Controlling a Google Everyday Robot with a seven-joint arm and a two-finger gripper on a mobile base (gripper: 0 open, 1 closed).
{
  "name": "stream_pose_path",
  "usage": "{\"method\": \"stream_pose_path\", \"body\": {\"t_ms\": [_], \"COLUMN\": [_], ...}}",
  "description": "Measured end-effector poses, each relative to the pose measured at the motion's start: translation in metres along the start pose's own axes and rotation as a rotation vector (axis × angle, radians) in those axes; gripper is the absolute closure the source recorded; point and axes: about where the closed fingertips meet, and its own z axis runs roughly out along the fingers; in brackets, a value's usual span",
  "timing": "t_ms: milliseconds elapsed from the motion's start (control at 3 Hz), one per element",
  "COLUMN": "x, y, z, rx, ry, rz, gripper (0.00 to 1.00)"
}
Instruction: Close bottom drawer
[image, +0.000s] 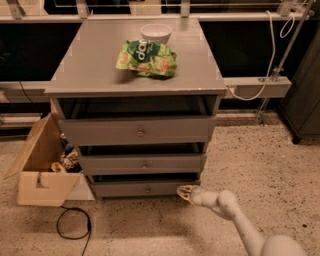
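Note:
The grey cabinet (135, 85) has three drawers. The bottom drawer (145, 188) is the lowest one, with a low flat front and a tiny round knob (147, 189); it stands slightly out, with a dark gap above it. My gripper (184, 192) is low near the floor at the right end of the bottom drawer's front, touching or almost touching it. My white arm (235, 215) runs back to the lower right.
The top drawer (137, 131) and the middle drawer (144, 163) also stand slightly out. A green chip bag (146, 57) and a white bowl (156, 33) sit on the cabinet top. An open cardboard box (42, 165) and a black cable (72, 225) lie on the floor at the left.

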Motion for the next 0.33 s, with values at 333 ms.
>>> {"method": "stream_pose_path", "body": {"t_ms": [333], "x": [0.0081], "y": [0.0325], "z": [-0.0447], "rx": [-0.035], "ry": [-0.024], "rz": [0.067], "gripper": [1.0]}}
